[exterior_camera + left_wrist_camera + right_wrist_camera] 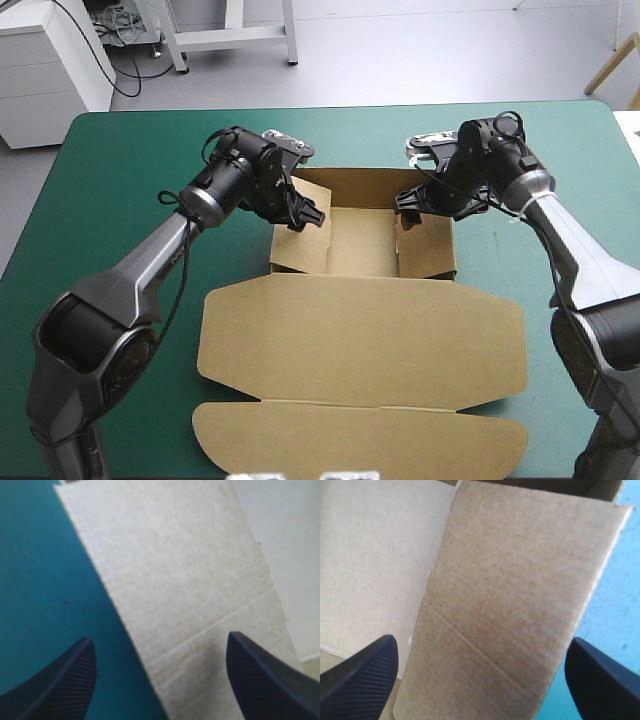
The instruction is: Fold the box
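The box (360, 330) is brown board, matt and papery. Close up, its face is finely speckled with fibre and scored by thin pressed crease lines. The table's teal-green cover (120, 160) is matt and smooth, with a few tiny dark specks. Both pairs of jaws are black and dull, with a fine woven-looking grain. The left arm (150, 265) and right arm (575, 240) wear smooth grey shells with a soft sheen, and their joints are black.

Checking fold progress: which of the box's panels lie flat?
The near lid panel and its rounded end flap lie flat; the far side walls stand raised.
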